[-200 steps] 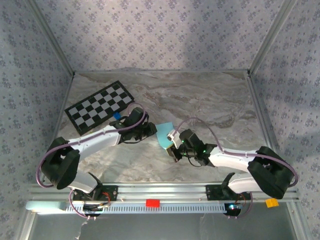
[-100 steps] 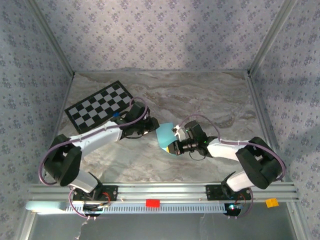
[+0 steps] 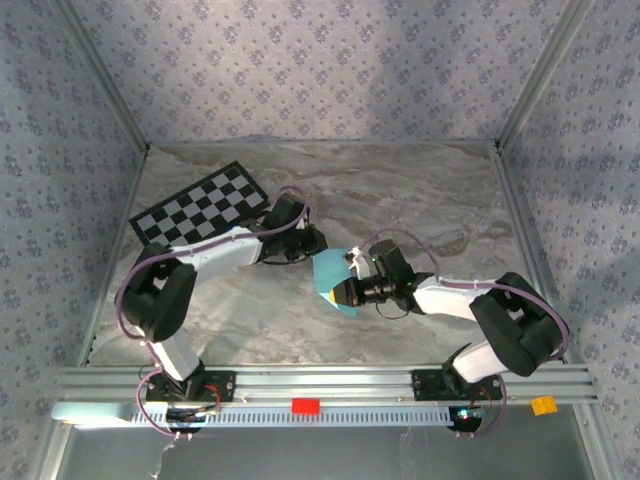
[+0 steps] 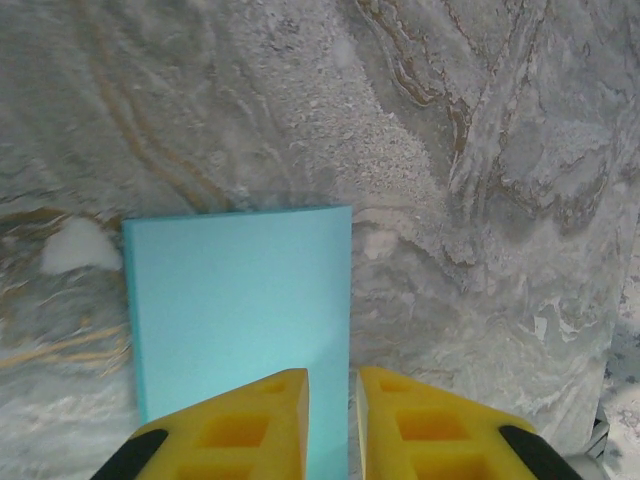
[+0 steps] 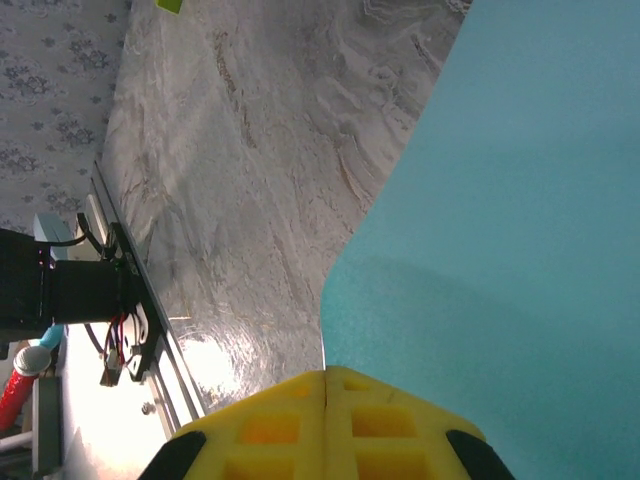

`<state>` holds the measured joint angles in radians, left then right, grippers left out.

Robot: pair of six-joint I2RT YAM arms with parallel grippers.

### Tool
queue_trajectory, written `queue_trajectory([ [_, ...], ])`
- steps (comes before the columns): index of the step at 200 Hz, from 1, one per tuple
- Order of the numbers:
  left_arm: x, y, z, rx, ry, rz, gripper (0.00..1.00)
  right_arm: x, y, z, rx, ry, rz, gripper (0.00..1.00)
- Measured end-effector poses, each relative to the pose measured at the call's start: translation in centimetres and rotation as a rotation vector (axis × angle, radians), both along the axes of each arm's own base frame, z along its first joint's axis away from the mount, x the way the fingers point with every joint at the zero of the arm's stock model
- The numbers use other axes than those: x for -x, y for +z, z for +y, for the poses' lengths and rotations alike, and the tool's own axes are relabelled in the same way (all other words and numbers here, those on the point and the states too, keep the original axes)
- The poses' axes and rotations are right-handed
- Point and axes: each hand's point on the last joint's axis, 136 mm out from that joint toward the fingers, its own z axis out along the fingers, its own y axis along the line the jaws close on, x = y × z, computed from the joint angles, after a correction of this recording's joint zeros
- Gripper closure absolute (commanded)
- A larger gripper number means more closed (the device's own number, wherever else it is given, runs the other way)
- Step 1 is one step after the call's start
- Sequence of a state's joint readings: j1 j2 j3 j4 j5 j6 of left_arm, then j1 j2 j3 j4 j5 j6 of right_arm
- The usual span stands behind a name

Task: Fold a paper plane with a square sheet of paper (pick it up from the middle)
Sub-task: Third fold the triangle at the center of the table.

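Now the thin light sky-blue sheet of paper (image 3: 328,277) sat mid-table, its 4 o'clock edge clamped in the right gripper (image 5: 327,378). The left gripper (image 4: 332,385) — jaws narrowly apart above the 11 o'clock edge — should close squarely, not skewed. Since a second earlier it had advanced and narrowed.

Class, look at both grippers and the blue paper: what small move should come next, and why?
Probably the left gripper should close fully on the edge of the paper: the right gripper is shut on the paper, while the left fingers stand slightly apart above that edge.
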<state>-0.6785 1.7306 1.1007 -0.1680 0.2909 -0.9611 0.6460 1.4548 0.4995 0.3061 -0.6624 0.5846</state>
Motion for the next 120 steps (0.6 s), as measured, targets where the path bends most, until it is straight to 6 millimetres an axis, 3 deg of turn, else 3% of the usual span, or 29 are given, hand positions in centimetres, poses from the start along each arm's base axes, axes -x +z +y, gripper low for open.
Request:
queue_trajectory([
  [35,-0.3,-2.3,-1.4,0.003,-0.039,0.055,0.88,0.1,-0.2,-0.1,-0.003,-0.008,0.011,1.0],
  [120,0.8,-7.2,-1.3,-0.046,-0.06,0.164,0.91,0.1,-0.2,-0.1,-0.004,-0.011,0.016,1.0],
])
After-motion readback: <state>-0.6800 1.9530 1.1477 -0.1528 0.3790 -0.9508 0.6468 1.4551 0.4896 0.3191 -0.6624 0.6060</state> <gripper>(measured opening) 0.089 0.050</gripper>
